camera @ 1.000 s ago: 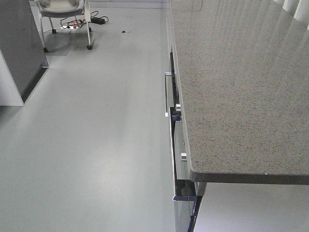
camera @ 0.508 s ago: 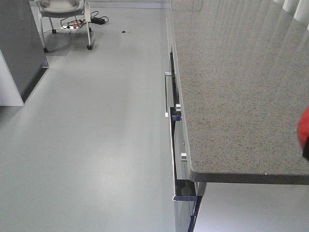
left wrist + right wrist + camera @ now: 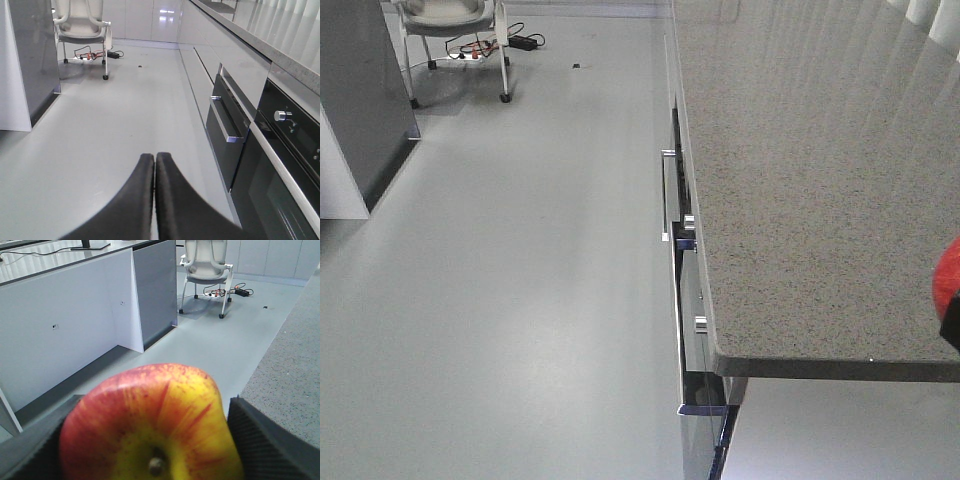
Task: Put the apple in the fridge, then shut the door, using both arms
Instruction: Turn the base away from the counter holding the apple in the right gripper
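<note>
The right gripper [image 3: 150,437] clamps the apple [image 3: 150,400] by its sides, at the near right edge of the counter [image 3: 800,200]. The left gripper [image 3: 154,190] is pressed closed, empty, over the floor [image 3: 100,125]. No fridge shows; the smooth apple could slip from the pads [image 3: 267,440] during a long carry there.

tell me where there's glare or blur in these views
front view: glare streaks across the countertop, apple a blurred red sliver at the right edge; left wrist view: left gripper soft up close, far cabinets show bright reflections; right wrist view: apple fills the foreground, stem blurred
</note>
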Controlling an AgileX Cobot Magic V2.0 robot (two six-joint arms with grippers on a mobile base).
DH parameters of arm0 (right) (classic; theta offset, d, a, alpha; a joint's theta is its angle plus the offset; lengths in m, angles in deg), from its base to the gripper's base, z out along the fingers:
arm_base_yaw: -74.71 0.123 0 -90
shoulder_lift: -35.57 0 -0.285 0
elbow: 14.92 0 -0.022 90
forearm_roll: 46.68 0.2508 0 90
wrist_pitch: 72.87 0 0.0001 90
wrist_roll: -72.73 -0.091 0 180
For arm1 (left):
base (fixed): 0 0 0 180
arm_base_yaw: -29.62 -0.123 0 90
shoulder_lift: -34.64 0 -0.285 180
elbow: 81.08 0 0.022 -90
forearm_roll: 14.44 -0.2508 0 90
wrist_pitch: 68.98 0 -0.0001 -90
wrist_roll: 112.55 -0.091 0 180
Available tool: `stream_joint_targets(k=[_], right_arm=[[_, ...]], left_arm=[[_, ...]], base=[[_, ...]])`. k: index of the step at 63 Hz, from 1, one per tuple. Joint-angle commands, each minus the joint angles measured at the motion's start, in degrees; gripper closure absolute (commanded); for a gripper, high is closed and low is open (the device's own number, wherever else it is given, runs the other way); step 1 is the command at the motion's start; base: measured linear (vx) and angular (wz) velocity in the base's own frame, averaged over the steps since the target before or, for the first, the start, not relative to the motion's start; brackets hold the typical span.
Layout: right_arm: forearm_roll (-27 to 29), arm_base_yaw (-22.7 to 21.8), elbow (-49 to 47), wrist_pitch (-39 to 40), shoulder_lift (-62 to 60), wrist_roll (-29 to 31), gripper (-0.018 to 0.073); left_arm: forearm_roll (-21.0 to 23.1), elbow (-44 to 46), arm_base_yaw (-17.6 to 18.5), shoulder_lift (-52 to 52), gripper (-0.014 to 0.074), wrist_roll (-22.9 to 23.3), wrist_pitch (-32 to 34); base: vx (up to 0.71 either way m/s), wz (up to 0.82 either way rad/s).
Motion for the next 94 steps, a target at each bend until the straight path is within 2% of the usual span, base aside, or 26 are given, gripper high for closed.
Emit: stream_joint_targets(k=[1, 58, 94], right_arm=[[3.02, -0.33, -1.24, 4.24, 0.58, 0.66, 0.0563], [3.02, -0.33, -1.24, 4.24, 0.58, 0.66, 0.0563], [3.02, -0.33, -1.24, 3.85, 0.58, 0.66, 0.0563]], left_arm=[[-0.11, -1.21, -0.08, -0.36, 0.0603, 0.17, 4.29], [-0.11, -1.21, -0.08, -0.36, 0.0603, 0.17, 4.29], [-0.11, -1.21, -0.08, -0.36, 0.0603, 0.17, 4.29]], base=[[0.00, 0.00], [-0.01, 0.04], [-0.05, 0.57]])
